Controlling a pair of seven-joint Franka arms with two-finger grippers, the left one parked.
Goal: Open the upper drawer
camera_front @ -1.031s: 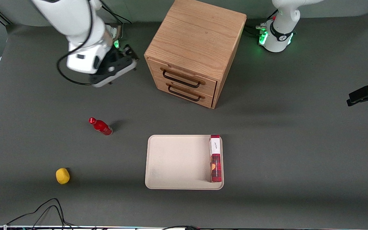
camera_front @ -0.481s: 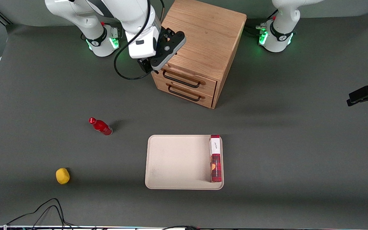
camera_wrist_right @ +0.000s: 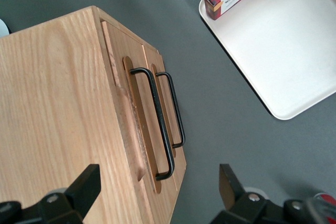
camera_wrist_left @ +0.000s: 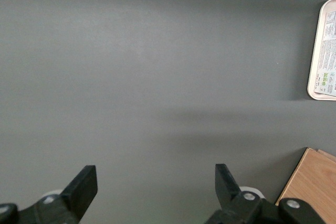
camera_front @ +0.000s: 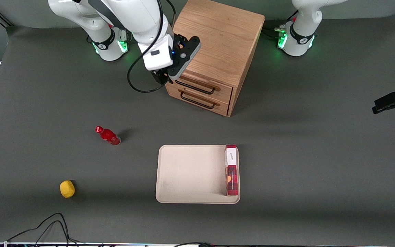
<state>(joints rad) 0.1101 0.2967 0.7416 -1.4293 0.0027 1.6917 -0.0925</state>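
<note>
A wooden cabinet (camera_front: pixel 218 37) with two drawers stands at the back middle of the table. The upper drawer (camera_front: pixel 225 90) is shut and has a black bar handle (camera_front: pixel 194 86); the lower drawer's handle (camera_front: pixel 197 100) is just beneath it. My right gripper (camera_front: pixel 164 77) hovers at the cabinet's front corner toward the working arm's end, above that end of the upper handle. In the right wrist view the gripper (camera_wrist_right: pixel 157 182) is open and empty, with the end of the upper handle (camera_wrist_right: pixel 156 121) between the spread fingers (camera_wrist_right: pixel 86 182), not touching.
A cream tray (camera_front: pixel 183 171) lies nearer the front camera than the cabinet, with a red and white box (camera_front: pixel 231 169) on its edge. A red bottle (camera_front: pixel 108 136) and a yellow object (camera_front: pixel 67 188) lie toward the working arm's end. Cables (camera_front: pixel 46 226) run along the front edge.
My right gripper has swung from over the table at the working arm's end to the cabinet's front corner, then settled a little nearer the upper handle. The drawer has not moved.
</note>
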